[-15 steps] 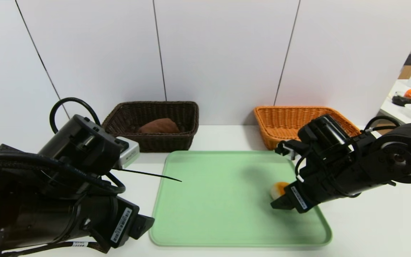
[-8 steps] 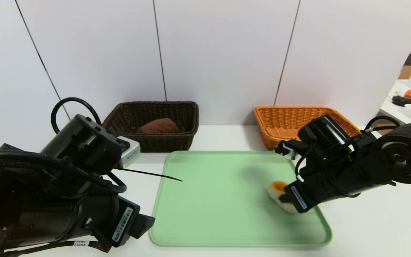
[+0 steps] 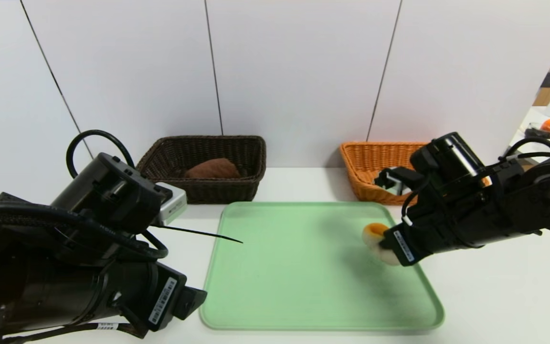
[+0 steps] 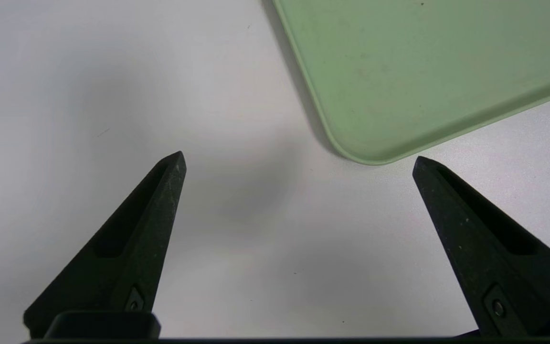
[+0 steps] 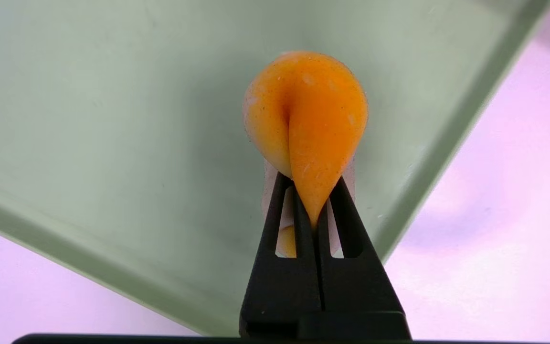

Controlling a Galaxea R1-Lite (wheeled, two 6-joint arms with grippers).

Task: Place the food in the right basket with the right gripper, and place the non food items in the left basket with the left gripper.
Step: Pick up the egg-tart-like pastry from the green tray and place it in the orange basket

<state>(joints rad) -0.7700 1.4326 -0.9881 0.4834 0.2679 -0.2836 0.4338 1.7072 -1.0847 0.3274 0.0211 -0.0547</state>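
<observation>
the right pincer [image 5: 311, 177] is pinching an orange-topped cream bun [image 5: 308, 110] over the green tray's [image 3: 275, 267] two-o'clock side; the left pincer [image 4: 299, 155] is hovering spread near eight o'clock. a brown towel [image 3: 213, 168] is lying in the dark wicker basket [image 3: 208, 191], towards ten.

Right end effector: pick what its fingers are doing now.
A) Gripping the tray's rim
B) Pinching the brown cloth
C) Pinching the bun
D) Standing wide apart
C: the right end effector's fingers are closed together on the orange-topped bun, squeezing its soft surface between them.
</observation>
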